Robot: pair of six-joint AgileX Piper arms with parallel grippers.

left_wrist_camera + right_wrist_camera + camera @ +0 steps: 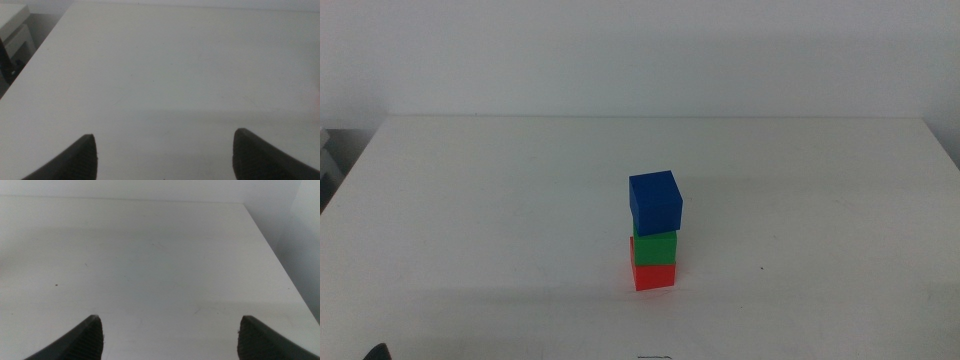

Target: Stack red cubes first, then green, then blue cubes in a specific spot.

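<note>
In the middle view a stack of three cubes stands on the white table [470, 200], near its front middle. The red cube [654, 275] is at the bottom, the green cube [655, 246] sits on it, and the blue cube [655, 202] is on top, turned slightly and shifted a little. No gripper touches the stack. My left gripper [164, 152] is open and empty over bare table; a dark tip of it shows at the bottom left edge of the middle view [377, 352]. My right gripper [170, 335] is open and empty over bare table.
The table's left edge [35, 60] shows in the left wrist view with a pale unit [12, 27] beyond it. The table's right edge [280, 265] shows in the right wrist view. A white wall stands behind the table.
</note>
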